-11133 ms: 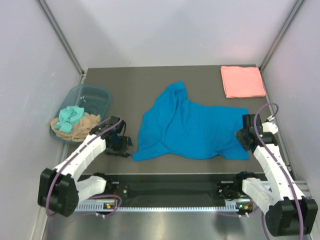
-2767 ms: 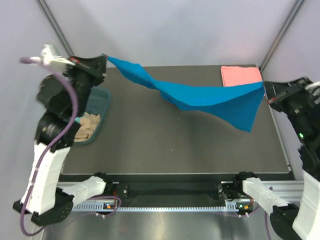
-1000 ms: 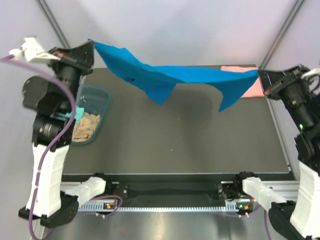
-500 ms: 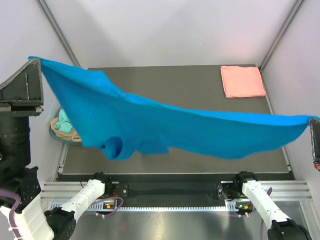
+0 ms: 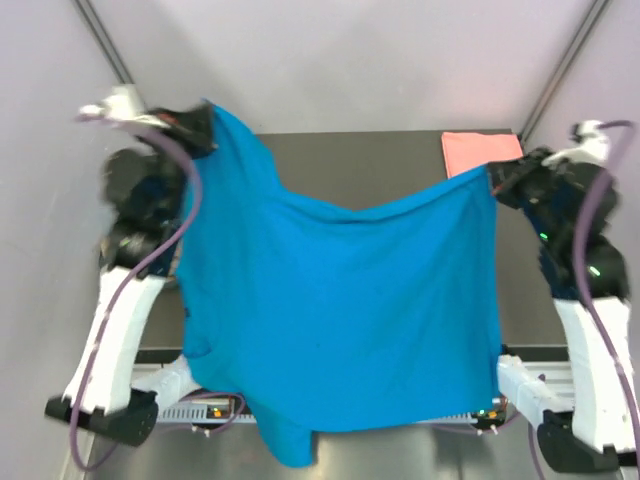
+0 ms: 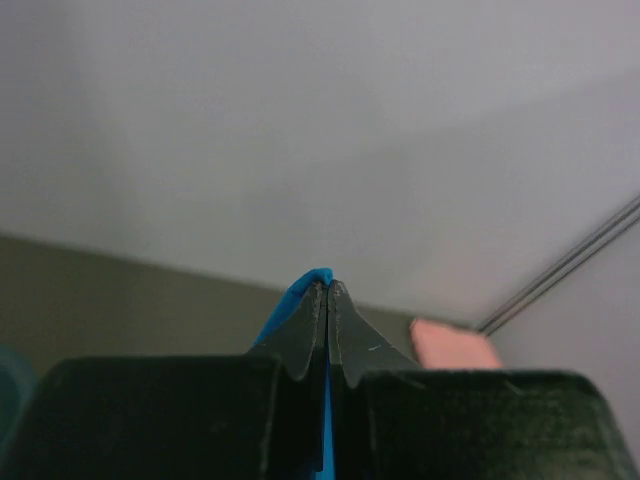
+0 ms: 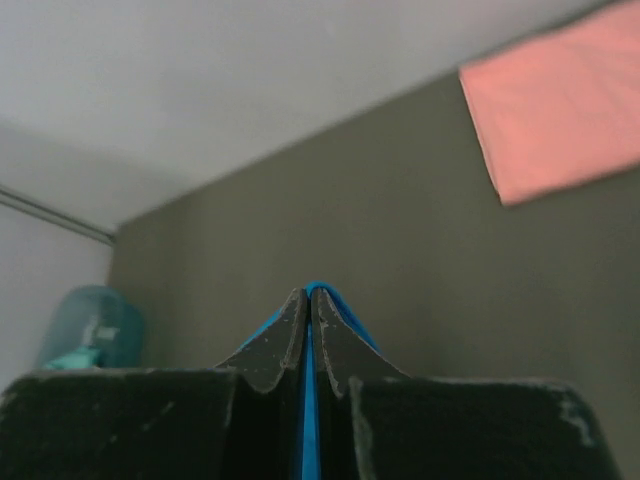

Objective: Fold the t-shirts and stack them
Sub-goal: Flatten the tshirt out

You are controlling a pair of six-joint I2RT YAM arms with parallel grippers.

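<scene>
Holding the blue t-shirt [image 5: 340, 300] up high, spread like a curtain across the middle of the frame and dangling down past the arm bases at the bottom edge. Pinched at upper left by the left gripper [image 5: 203, 118], fully closed on a thin sliver of blue cloth, with barely an edge peeking out in the left wrist view. Same story at the right edge of the frame: clamped tight by the right gripper [image 5: 495, 178] on the other top corner, again on just a narrow fold. Folded and parked at the upper right of the table [image 5: 400, 165], the pink t-shirt [image 5: 478, 150], just behind that right corner.

Risky from here, by the look of it. With so little fabric in each pinch, could lose a corner on a quick swing down and end up with a heap. Could snag the low hem on the arm bases. Sagging along the top edge, so could land bunched and wrinkled. Could also clip the pink t-shirt and knock it out of square.
</scene>
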